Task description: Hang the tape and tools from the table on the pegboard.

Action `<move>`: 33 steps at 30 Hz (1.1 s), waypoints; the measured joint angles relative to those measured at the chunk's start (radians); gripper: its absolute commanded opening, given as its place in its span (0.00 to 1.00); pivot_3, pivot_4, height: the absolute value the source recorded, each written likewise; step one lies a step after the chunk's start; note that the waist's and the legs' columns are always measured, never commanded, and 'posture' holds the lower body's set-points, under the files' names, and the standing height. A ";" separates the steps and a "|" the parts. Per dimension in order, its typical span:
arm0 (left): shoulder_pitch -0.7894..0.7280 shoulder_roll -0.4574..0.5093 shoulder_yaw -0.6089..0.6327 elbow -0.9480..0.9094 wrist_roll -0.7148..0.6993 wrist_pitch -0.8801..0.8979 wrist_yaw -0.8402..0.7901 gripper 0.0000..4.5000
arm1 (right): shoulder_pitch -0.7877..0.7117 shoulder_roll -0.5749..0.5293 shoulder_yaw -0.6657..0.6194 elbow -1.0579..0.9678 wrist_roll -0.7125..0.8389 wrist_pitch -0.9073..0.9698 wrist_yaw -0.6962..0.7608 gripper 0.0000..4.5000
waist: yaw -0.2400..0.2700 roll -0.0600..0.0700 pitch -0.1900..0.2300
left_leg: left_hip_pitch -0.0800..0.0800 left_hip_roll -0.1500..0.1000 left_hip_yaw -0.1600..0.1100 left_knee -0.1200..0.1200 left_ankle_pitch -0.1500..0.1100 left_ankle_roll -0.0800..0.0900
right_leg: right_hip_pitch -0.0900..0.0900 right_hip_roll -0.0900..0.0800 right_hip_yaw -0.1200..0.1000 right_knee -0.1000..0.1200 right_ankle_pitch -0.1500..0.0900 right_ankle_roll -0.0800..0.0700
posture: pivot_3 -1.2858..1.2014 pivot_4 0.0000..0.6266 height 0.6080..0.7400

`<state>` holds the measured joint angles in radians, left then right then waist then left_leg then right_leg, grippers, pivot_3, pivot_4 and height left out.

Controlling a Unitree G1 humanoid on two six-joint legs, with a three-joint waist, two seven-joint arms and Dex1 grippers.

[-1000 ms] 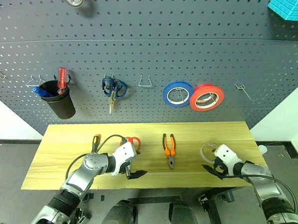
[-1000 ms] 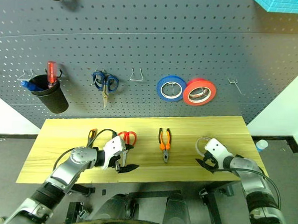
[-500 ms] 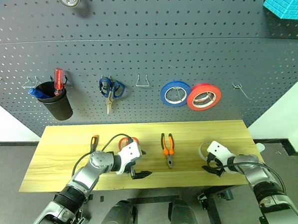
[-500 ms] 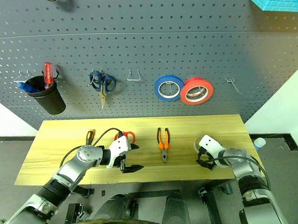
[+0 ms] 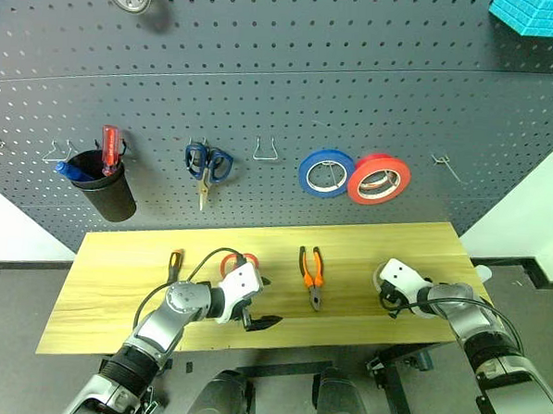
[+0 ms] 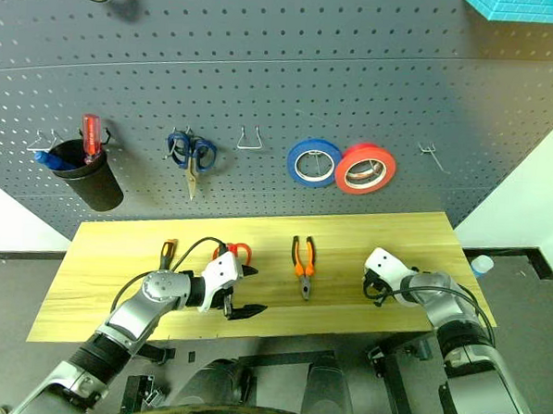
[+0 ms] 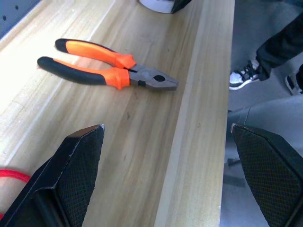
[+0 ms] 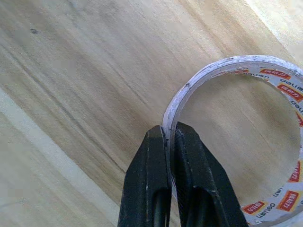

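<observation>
The tape (image 8: 236,60), a whitish roll, lies flat on the table (image 5: 115,273) at its right end. My right gripper (image 8: 169,133) is shut on the roll's wall, one finger inside the ring and one outside. In the head views that gripper (image 5: 388,304) points steeply down. The orange-and-black pliers (image 5: 312,276) lie mid-table. The slim screwdriver (image 5: 174,262) lies to the left. The red-handled scissors (image 5: 243,259) are partly hidden behind my left hand. My left gripper (image 5: 257,322) hangs open over the front edge, holding nothing. The pegboard (image 5: 283,77) rises behind.
On the pegboard hang a black cup (image 5: 110,194) with a red-handled screwdriver, blue scissors (image 5: 207,164), a blue roll (image 5: 327,173) and a red roll (image 5: 380,179). Empty hooks (image 5: 267,153) sit between them and at the right (image 5: 446,164). A person's shoe (image 7: 245,78) is on the floor.
My right gripper has tipped down and closed its fingers on the tape's wall. The left arm has moved slightly to the right. The camera shifted slightly.
</observation>
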<state>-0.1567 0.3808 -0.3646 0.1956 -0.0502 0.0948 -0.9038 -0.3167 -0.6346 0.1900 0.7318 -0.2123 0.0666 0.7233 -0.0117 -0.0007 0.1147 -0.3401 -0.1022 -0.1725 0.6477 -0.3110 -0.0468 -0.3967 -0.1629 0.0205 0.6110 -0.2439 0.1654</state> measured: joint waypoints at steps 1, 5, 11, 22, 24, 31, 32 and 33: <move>0.007 0.001 0.004 0.000 0.000 -0.006 0.004 1.00 | 0.035 -0.014 -0.014 -0.041 0.002 0.013 -0.013 0.00 | 0.002 0.000 0.000 | 0.000 0.000 0.000 0.000 0.000 0.000 | 0.000 0.000 0.000 0.000 0.000 0.000 | 0.49 0.11 0.98; 0.027 0.003 0.030 0.004 -0.003 -0.030 0.021 1.00 | 0.200 -0.055 -0.114 -0.255 0.030 0.033 -0.081 0.00 | -0.001 0.000 0.000 | -0.001 0.000 0.001 0.000 0.000 0.000 | -0.001 0.000 0.001 -0.001 0.000 0.000 | 0.48 0.11 0.98; -0.002 -0.015 0.088 0.051 -0.027 -0.123 0.032 1.00 | 0.325 -0.177 -0.180 -0.464 -0.197 -0.214 -0.487 0.00 | -0.004 0.000 0.001 | 0.000 0.000 0.005 0.002 0.000 0.000 | -0.001 0.000 0.003 0.000 0.000 0.005 | 0.47 0.10 0.98; -0.054 -0.055 0.111 0.113 -0.042 -0.215 0.017 1.00 | 0.078 -0.211 -0.178 -0.413 -0.371 -0.398 -0.771 0.00 | -0.010 -0.001 0.000 | 0.000 0.003 0.005 0.002 0.000 0.000 | 0.000 0.004 0.005 -0.003 0.003 0.000 | 0.47 0.08 0.98; -0.052 -0.058 0.112 0.116 -0.042 -0.216 0.019 1.00 | 0.026 -0.208 -0.155 -0.339 -0.353 -0.418 -0.730 0.00 | -0.007 -0.001 0.000 | 0.000 0.006 0.005 0.001 0.000 0.000 | 0.001 0.007 0.005 -0.006 0.005 -0.003 | 0.48 0.08 0.98; -0.038 -0.057 0.118 0.110 -0.042 -0.219 0.036 1.00 | -0.054 -0.188 -0.118 -0.125 -0.266 -0.481 -0.601 0.34 | -0.012 0.000 -0.001 | 0.000 0.011 0.007 -0.001 0.000 0.000 | 0.001 0.012 0.005 -0.014 0.009 -0.005 | 0.49 0.08 0.98; -0.031 -0.055 0.120 0.106 -0.042 -0.219 0.037 1.00 | -0.056 -0.188 -0.118 -0.112 -0.256 -0.491 -0.593 0.42 | -0.012 0.000 -0.001 | 0.000 0.011 0.007 -0.001 0.000 0.000 | 0.001 0.012 0.005 -0.014 0.010 -0.005 | 0.49 0.08 0.98; -0.025 -0.053 0.123 0.102 -0.042 -0.219 0.039 1.00 | -0.057 -0.188 -0.117 -0.108 -0.253 -0.501 -0.588 0.50 | -0.012 0.001 -0.001 | 0.000 0.011 0.007 -0.001 0.000 0.000 | 0.001 0.012 0.005 -0.014 0.010 -0.005 | 0.49 0.09 0.98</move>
<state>-0.1814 0.3275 -0.2420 0.2979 -0.0924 -0.1237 -0.8652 -0.3735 -0.8230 0.0730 0.6238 -0.4648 -0.4342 0.1351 -0.0240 -0.0002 0.1137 -0.3404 -0.0912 -0.1654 0.6466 -0.3106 -0.0470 -0.3953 -0.1511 0.0257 0.5966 -0.2341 0.1606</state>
